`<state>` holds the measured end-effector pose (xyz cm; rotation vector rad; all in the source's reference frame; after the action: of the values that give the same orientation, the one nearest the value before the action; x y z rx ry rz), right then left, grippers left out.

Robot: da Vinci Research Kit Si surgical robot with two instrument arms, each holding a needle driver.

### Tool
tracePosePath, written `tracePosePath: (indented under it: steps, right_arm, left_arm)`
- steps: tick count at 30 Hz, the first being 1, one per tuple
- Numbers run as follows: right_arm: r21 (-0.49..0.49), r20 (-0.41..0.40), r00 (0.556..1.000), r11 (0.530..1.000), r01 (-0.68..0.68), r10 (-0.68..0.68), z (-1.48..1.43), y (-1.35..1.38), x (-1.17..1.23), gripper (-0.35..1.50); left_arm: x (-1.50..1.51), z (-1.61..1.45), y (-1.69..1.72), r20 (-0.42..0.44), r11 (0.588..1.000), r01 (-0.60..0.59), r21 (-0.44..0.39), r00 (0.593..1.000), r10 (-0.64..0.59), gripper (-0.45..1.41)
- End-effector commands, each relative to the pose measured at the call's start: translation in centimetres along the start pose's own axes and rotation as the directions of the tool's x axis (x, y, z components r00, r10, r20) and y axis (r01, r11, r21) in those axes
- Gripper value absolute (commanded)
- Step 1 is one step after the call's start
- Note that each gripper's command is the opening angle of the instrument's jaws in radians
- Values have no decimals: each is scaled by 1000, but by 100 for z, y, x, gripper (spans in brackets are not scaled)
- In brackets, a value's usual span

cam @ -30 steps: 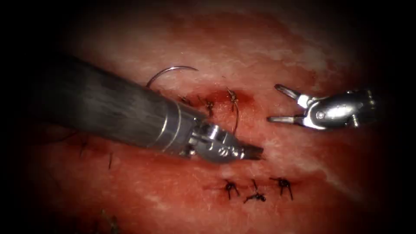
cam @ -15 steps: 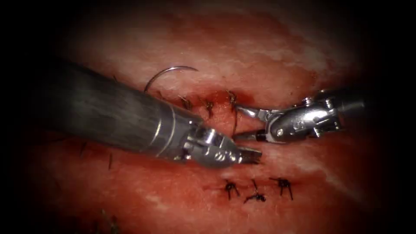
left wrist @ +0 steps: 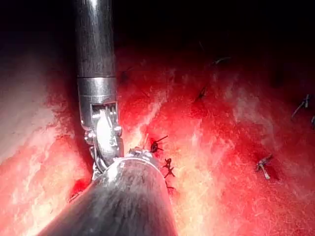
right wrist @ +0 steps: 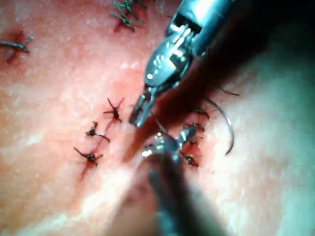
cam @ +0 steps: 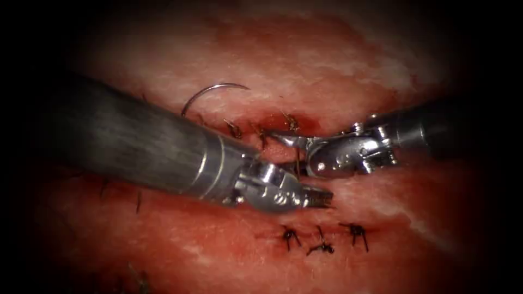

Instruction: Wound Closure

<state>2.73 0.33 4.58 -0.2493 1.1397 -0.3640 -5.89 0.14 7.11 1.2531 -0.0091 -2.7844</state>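
Left tool [cam: 321, 197] nearly closed, holding the thread, right tool [cam: 283, 149] spread wide around the thread [cam: 297, 157] by the cut [cam: 272, 128], needle [cam: 210, 92] lying free on the tissue [cam: 327, 65] behind the left shaft

Red tissue [cam: 327, 49], black knots [cam: 321, 239]

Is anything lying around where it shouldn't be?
The curved steel needle lies loose on the pink tissue left of the dark stitched cut, one end hidden. The right tool, fingers open, holds nothing; the left tool holds the thread.
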Motion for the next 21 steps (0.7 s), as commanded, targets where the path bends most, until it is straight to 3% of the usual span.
tracePosePath:
  steps: [1, 12, 21]
  right_arm:
    - [2, -1, 1000, 1000, 1, 0, 8, -8, -1, 133]
    - [-6, 11, 1000, 1000, 5, -4, 14, -2, -20, 131]
    - [-7, 13, 1000, 1000, 6, -6, 18, -4, -19, 118]
  left_arm:
    - [0, 7, 5, 0, 1000, 0, -1, 1000, 0, -45]
    - [2, 8, 6, 1, 1000, 1, 0, 1000, -1, -45]
    - [3, 9, 7, 2, 1000, 1, 1, 1000, -1, -45]
